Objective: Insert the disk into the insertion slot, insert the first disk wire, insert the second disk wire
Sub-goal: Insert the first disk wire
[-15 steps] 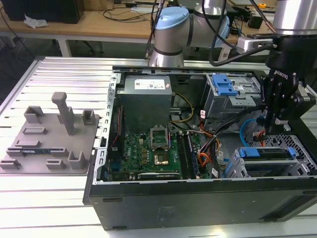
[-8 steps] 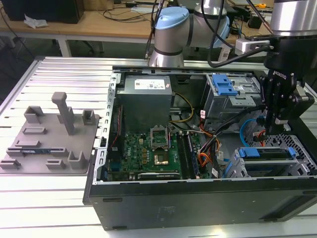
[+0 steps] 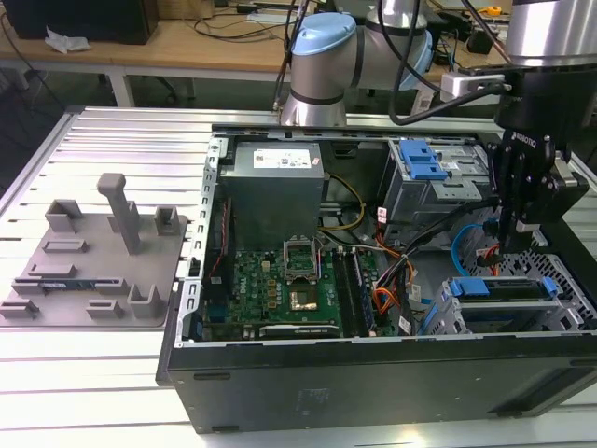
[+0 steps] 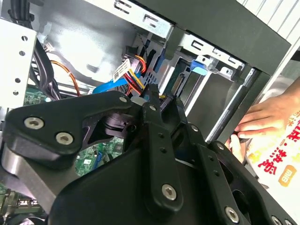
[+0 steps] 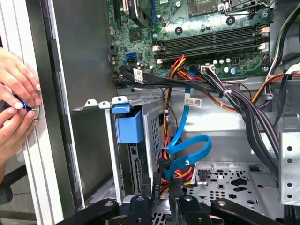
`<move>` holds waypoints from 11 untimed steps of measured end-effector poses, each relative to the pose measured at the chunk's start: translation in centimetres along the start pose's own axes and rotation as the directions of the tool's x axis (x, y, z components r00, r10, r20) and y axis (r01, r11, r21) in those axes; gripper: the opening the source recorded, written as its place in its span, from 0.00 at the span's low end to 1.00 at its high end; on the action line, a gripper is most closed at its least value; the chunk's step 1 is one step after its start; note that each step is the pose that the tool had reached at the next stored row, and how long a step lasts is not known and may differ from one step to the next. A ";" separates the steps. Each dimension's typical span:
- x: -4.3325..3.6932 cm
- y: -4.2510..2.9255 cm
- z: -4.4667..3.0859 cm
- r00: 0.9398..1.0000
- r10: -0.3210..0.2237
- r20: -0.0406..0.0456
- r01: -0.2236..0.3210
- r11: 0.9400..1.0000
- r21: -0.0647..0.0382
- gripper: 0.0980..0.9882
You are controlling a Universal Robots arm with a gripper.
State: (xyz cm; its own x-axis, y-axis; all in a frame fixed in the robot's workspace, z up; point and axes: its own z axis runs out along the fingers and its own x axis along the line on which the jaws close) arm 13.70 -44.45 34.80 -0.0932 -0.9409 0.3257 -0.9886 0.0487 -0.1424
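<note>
Hanging low inside the open computer case (image 3: 373, 383) on the surface (image 3: 93, 373) in the exterior view, with the jaws poised right behind the insertion slot (image 3: 446, 315). Just below and in front of the jaws, already seated in that slot, the disk (image 3: 494, 289), blue carrier outward, presumably to leave its connectors facing the cables. Curving up close beside the jaws, the second disk wire (image 3: 459, 250).

Turning to the second wrist view: jaws drawn nearly together, pinching a small dark plug with yellow leads. Probably the end of the first disk wire (image 4: 132, 74), though hard to be sure from this angle. Gripped by the plug body, most likely to keep it square to the drive's socket. Off to one side of the jaws, a person's hand (image 4: 262, 117) beyond the case edge.

Moving to the first wrist view: a narrow pinch again, plug just ahead of the jaws at the disk's rear. Looping loose just beyond, the light-blue second wire, not in the grip; plugged in or not, impossible to tell. Well apart from the jaws, two hands (image 5: 16, 98), apparently holding a small object outside the case.
</note>
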 end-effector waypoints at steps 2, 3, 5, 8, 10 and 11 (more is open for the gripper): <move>-0.01 0.01 0.03 1.000 0.001 -0.002 -0.001 1.000 0.002 0.22; -0.01 0.01 0.04 1.000 0.001 -0.003 -0.001 1.000 0.002 0.22; -0.01 0.04 0.06 1.000 0.002 -0.003 -0.002 1.000 0.004 0.22; -0.01 0.13 0.05 1.000 0.004 -0.004 -0.004 1.000 0.008 0.22; 0.00 0.20 0.05 1.000 0.005 -0.003 -0.004 1.000 0.011 0.20; 0.00 0.22 0.05 1.000 0.005 -0.003 -0.005 1.000 0.012 0.20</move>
State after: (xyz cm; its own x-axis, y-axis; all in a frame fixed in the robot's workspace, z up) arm 13.48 -44.45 34.73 -0.0985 -0.9394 0.3282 -0.9867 0.0494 -0.1549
